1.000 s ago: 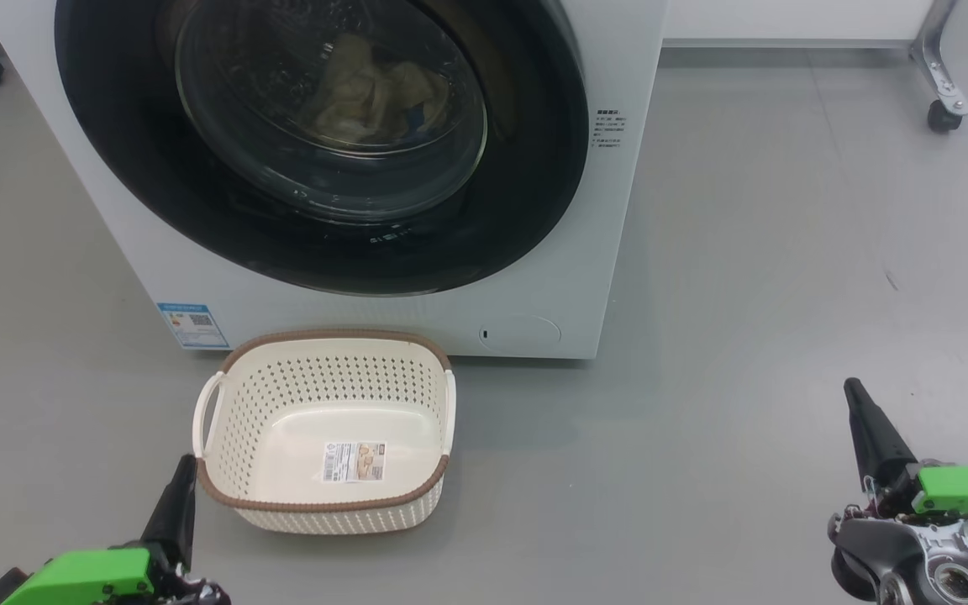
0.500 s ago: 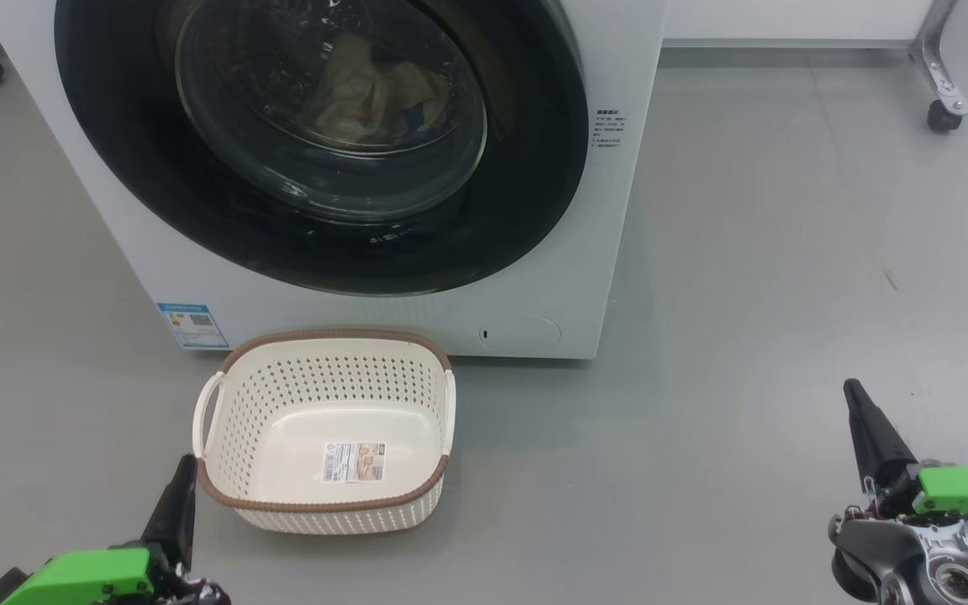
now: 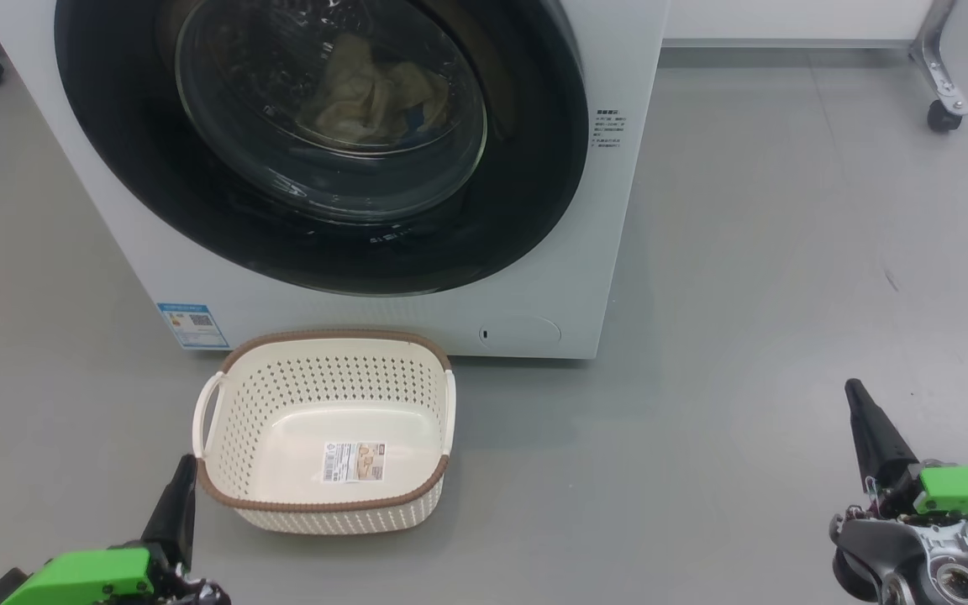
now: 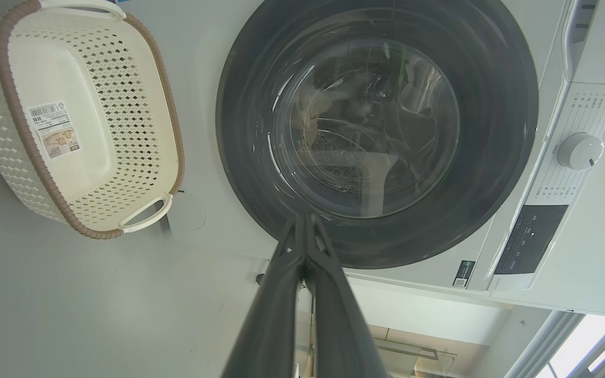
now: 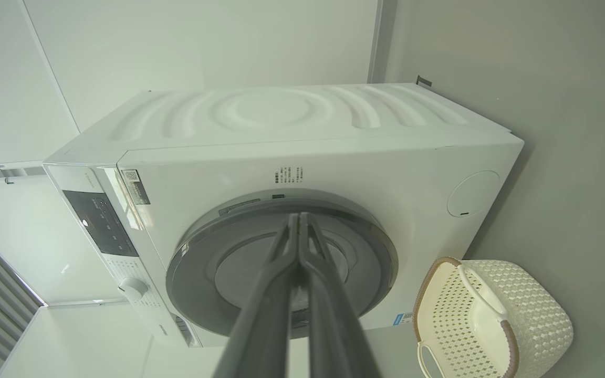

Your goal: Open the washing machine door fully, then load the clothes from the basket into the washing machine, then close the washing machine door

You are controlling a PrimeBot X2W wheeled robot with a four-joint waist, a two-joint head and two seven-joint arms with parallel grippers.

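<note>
Washing machine door (image 3: 526, 168) shut on washing machine (image 3: 366, 315). Clothes (image 3: 375, 97) inside, behind glass. Basket (image 3: 341, 521) empty on floor, so job looks done. Left gripper (image 3: 184, 470), right gripper (image 3: 858, 403) pressed together, holding nothing, resting low.

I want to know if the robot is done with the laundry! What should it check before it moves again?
1. Washing machine door shut flush against the washing machine: ok.
2. Door latched: cannot tell.
3. Clothes inside, behind the glass: ok.
4. Basket empty, nothing left to load: ok.
5. Left jaws and right jaws shut, holding nothing: ok.
</note>
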